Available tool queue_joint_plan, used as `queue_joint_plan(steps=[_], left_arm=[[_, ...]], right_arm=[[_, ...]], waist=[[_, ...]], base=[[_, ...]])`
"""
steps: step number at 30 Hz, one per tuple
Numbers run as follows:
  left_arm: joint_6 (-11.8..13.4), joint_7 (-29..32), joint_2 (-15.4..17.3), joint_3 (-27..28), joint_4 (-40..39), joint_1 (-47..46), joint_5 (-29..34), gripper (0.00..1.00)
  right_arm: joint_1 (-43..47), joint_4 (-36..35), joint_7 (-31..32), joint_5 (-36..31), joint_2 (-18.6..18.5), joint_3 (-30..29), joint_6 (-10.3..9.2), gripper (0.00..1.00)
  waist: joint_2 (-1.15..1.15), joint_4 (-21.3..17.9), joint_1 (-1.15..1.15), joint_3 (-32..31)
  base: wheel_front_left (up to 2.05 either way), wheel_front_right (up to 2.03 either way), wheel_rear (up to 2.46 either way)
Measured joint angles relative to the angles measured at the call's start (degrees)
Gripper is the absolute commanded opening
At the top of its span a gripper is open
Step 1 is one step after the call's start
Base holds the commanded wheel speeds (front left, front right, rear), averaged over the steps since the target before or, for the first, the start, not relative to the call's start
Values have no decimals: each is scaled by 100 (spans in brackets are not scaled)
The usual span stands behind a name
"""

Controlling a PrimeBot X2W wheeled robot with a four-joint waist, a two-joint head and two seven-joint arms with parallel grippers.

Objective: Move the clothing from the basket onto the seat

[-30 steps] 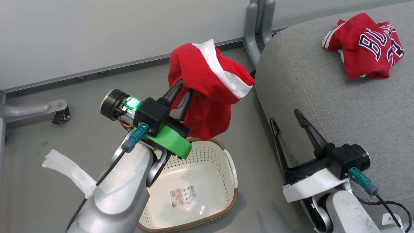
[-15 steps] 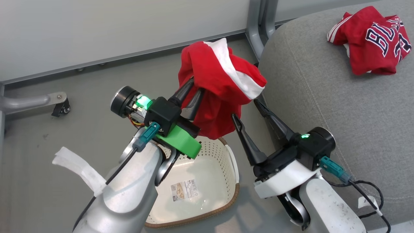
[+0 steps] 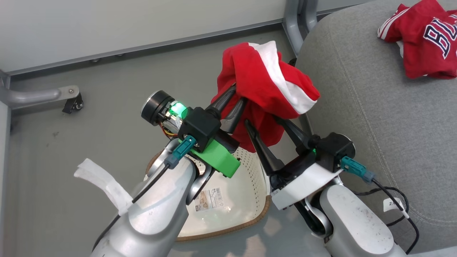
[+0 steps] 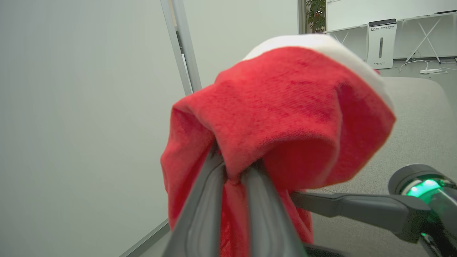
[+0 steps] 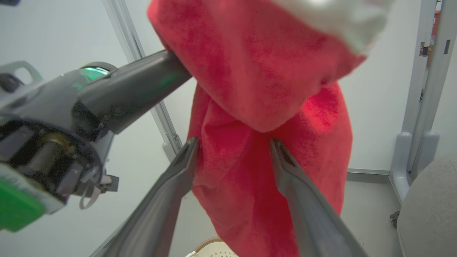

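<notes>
Left pincer [image 3: 235, 103] pressed together on a bunched fold of the red garment [image 3: 264, 82], the rest draped over the fingers and hanging down. Held high, probably to clear the rim of the basket [image 3: 250, 178] below, which is bare but for its label. Right pincer [image 3: 266, 132] spread wide, one finger on each side of the hanging lower part, touching it or just short of it; hard to tell which. Likely placed there to take a second hold and stop the cloth trailing on the way over. Further right, the seat [image 3: 375, 107], with the lettered jersey [image 3: 425, 46] already lying near its far corner, well apart from the lifted garment.

Against a second ago: right pincer then low over the seat's edge and well apart from the cloth, since brought across to it. Garment carried nearer the seat's edge. Whole view shifted as well — camera, not jersey.
</notes>
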Motion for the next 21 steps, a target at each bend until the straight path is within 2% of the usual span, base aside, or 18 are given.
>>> queue_joint_plan(steps=[6,15,21], left_arm=[[74,1,-27,-111,-90,-48,-83,0],[492,-1,-34,-602,-487,-140,-644,0],[684,-8,-35,-846,-578,-225,-818,0]], right_arm=[[-259,216,0,216,1,115,0,100],[-617,531,0,555,2,241,0,100],[-701,645,0,745,2,133,0,100]], waist=[[0,83,0,146],[0,208,0,308],[0,296,0,374]], base=[[0,0,0],[0,0,0],[0,0,0]])
